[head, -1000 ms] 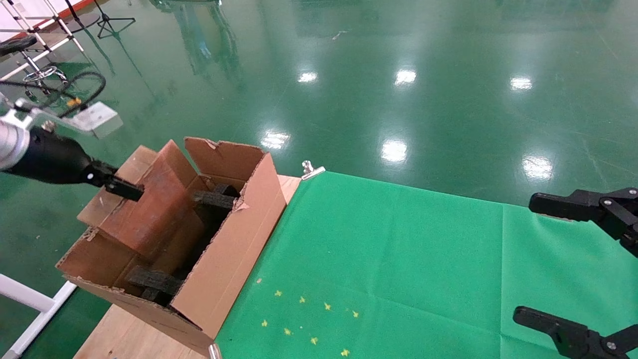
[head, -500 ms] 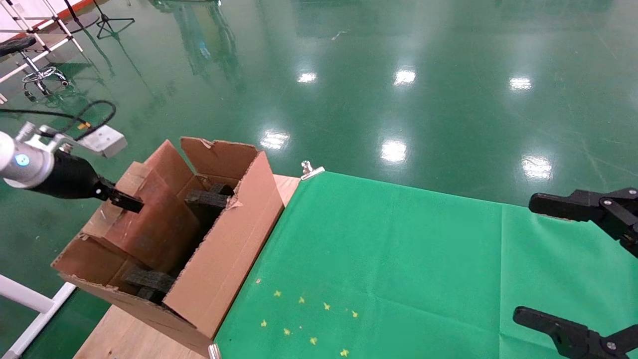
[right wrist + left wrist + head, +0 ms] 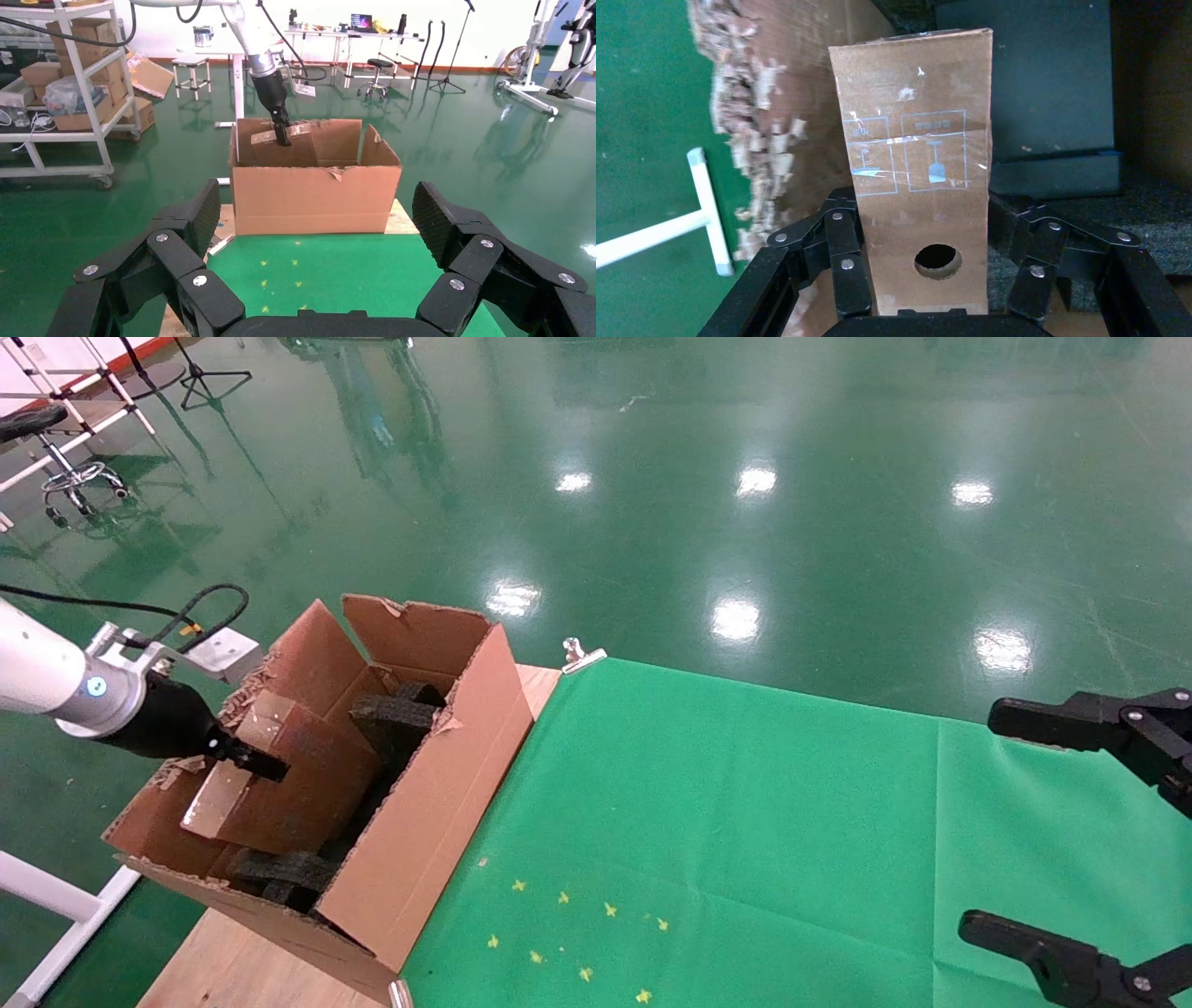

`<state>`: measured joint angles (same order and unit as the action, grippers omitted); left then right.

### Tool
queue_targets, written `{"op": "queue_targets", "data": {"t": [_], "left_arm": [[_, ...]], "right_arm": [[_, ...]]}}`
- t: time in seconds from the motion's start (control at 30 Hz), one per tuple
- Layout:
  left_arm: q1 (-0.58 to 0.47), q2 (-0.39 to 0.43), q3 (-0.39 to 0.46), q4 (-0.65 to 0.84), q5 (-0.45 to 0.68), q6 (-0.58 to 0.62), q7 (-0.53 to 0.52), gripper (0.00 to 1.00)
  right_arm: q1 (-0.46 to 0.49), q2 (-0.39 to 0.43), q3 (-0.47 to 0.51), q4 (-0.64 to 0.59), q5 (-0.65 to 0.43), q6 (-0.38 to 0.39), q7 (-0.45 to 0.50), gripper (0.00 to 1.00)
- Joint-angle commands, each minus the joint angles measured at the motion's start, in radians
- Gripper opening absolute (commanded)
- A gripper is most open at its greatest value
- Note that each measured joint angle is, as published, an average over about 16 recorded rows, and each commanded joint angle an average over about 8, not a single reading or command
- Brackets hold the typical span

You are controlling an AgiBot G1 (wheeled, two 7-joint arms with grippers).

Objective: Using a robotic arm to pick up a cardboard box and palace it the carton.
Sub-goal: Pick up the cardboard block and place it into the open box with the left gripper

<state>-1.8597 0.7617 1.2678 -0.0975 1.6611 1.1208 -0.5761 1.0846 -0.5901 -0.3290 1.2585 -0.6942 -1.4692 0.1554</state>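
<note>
Left gripper (image 3: 265, 768), centre-left of the head view: clamped on the cardboard box (image 3: 279, 784), which hung tilted inside the carton's (image 3: 419, 831) mouth. Advice: lower squarely between the walls, clear of the ragged flap, before releasing. Carton contents: black foam pieces (image 3: 396, 712). Right gripper (image 3: 1071, 840), lower right: parked, jaws wide, empty.

The left arm (image 3: 42, 684), white with a blue ring, reaches in low from the left side, its black left gripper (image 3: 926, 263) clamped on something between its fingers (image 3: 847, 270). The right gripper (image 3: 316, 242) hangs at the right, jaws spread wide; it appears idle.
</note>
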Motion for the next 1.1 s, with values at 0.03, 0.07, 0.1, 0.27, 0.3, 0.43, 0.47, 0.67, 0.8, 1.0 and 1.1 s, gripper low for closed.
{"op": "queue_targets", "data": {"t": [0.03, 0.07, 0.1, 0.27, 0.3, 0.43, 0.47, 0.67, 0.8, 1.0, 1.1], "left_arm": [[0.009, 0.008, -0.002, 0.020, -0.004, 0.003, 0.006, 0.30], [0.011, 0.011, -0.002, 0.028, -0.005, 0.001, 0.006, 0.43], [0.012, 0.014, -0.003, 0.034, -0.006, -0.001, 0.007, 0.55], [0.015, 0.021, -0.005, 0.053, -0.010, -0.008, 0.007, 1.00], [0.016, 0.022, -0.005, 0.055, -0.010, -0.009, 0.007, 1.00], [0.015, 0.020, -0.005, 0.051, -0.010, -0.005, 0.007, 1.00], [0.015, 0.020, -0.005, 0.049, -0.009, -0.004, 0.007, 1.00], [0.014, 0.017, -0.004, 0.044, -0.007, 0.002, 0.007, 1.00], [0.014, 0.016, -0.003, 0.044, -0.004, 0.007, 0.007, 1.00], [0.013, 0.015, -0.003, 0.041, -0.004, 0.008, 0.006, 1.00], [0.011, 0.015, -0.004, 0.038, -0.005, 0.007, 0.007, 1.00]], "right_arm": [[0.000, 0.000, 0.000, 0.000, 0.000, 0.000, 0.000, 1.00], [0.000, 0.000, 0.000, 0.000, 0.000, 0.000, 0.000, 1.00], [0.000, 0.000, 0.000, 0.000, 0.000, 0.000, 0.000, 1.00], [0.000, 0.000, 0.000, 0.000, 0.000, 0.000, 0.000, 1.00], [0.000, 0.000, 0.000, 0.000, 0.000, 0.000, 0.000, 1.00], [0.000, 0.000, 0.000, 0.000, 0.000, 0.000, 0.000, 1.00], [0.000, 0.000, 0.000, 0.000, 0.000, 0.000, 0.000, 1.00], [0.000, 0.000, 0.000, 0.000, 0.000, 0.000, 0.000, 1.00], [0.000, 0.000, 0.000, 0.000, 0.000, 0.000, 0.000, 1.00], [0.000, 0.000, 0.000, 0.000, 0.000, 0.000, 0.000, 1.00], [0.000, 0.000, 0.000, 0.000, 0.000, 0.000, 0.000, 1.00]]}}
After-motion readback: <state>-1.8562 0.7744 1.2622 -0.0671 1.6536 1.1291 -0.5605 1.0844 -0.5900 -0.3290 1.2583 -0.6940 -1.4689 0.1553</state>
